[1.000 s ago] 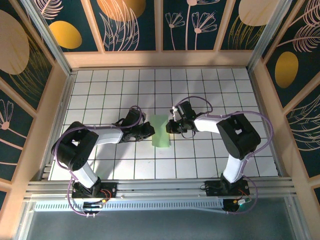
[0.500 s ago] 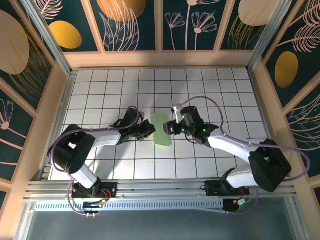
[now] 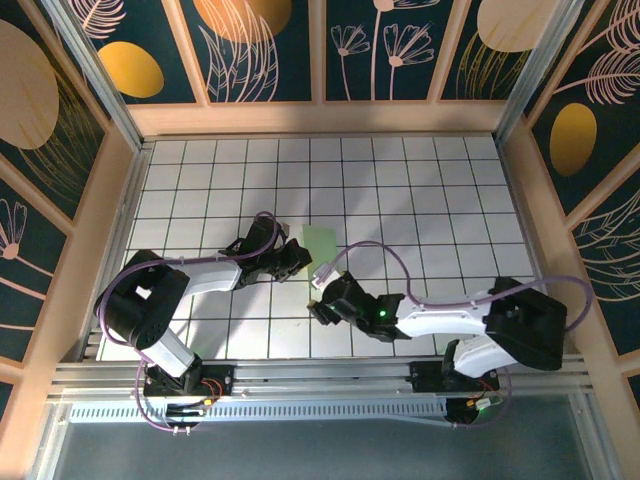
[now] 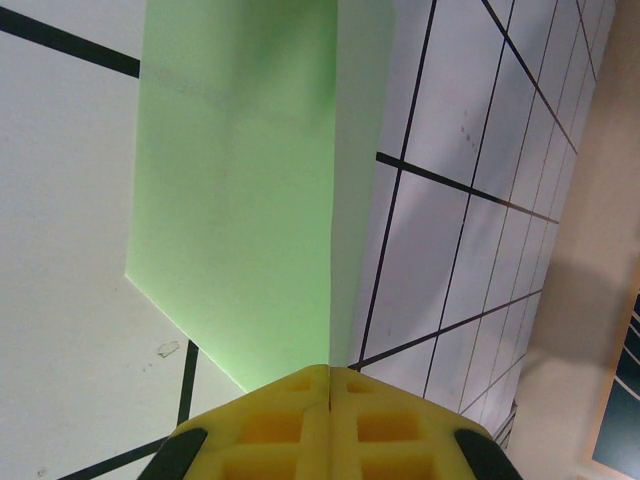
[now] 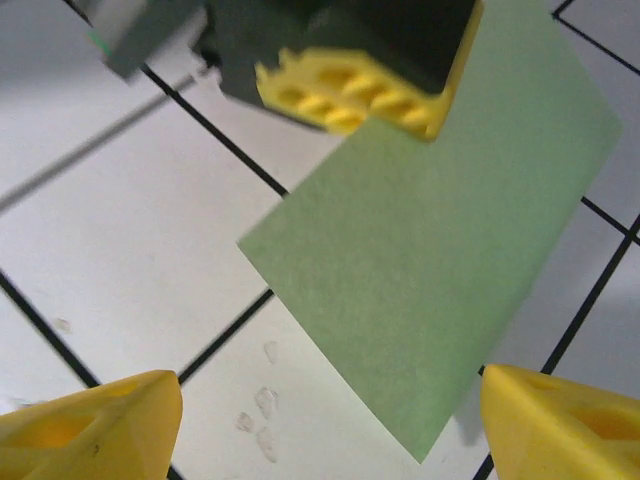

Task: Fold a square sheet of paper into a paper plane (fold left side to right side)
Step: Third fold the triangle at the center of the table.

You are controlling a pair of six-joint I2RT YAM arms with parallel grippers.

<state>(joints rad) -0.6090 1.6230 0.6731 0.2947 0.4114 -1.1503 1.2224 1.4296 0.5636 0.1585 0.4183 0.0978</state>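
Light green paper point(image 3: 318, 243), plain, folded to a narrow strip with one long crease, lying near the middle of the counter point(image 3: 450, 180), white with a black grid. At the paper's left edge, left hand point(image 4: 330, 392), yellow pads pressed together with no gap, tips touching the sheet right at the crease line. Pinching or merely pressing: cannot tell. Just nearer than the paper, right hand point(image 5: 320, 430), spread wide, yellow fingers point(image 5: 90, 425) either side of the paper's near corner, not touching it, gripping nothing. Right of the paper, purple cable point(image 3: 385, 248) looping off the right arm. Beyond the paper, wooden frame with dark floral panels point(image 3: 265, 50).
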